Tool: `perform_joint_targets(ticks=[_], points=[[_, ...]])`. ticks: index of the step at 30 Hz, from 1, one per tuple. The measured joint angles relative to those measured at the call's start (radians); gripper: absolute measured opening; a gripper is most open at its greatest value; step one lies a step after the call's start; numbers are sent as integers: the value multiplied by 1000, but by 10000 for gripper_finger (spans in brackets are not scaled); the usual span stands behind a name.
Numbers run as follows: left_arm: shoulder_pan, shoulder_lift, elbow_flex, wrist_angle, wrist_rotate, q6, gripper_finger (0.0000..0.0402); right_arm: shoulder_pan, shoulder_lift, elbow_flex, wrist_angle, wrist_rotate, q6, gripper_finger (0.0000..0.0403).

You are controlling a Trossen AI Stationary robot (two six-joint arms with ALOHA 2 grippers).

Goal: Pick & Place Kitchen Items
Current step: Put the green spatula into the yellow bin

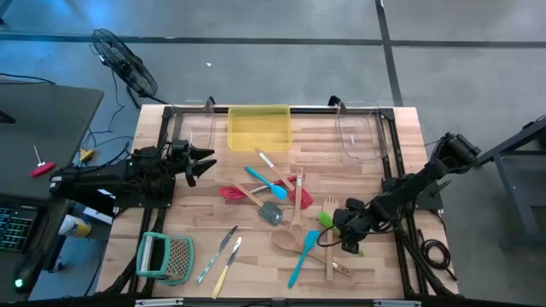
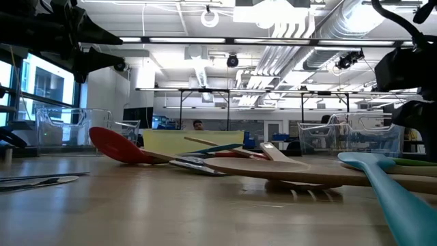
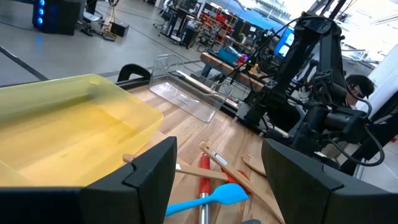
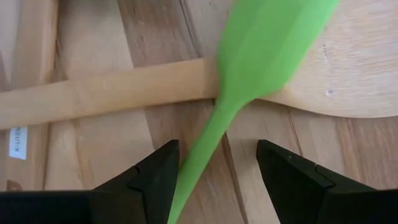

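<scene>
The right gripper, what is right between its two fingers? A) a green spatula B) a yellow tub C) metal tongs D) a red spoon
A: in the right wrist view the green spatula runs its handle down between the open fingers of the right gripper, lying across a wooden spoon; the fingers have not closed on it.

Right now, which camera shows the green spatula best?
The right wrist view: the green spatula fills the picture, its handle running between the right gripper's open fingers and crossing a wooden spoon. The high view shows only a small green blade beside that gripper. In the low view it is at most a green sliver; the left wrist view misses it.
</scene>
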Motion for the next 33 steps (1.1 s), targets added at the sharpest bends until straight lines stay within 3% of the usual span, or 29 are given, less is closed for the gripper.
perform_joint_targets(ticks=[20,33], points=[[0,0,0,-10,1,0,232,0,24,0,1,6,-23,211],[0,0,0,-21,2,0,232,-1,25,-2,-10,12,-23,127]])
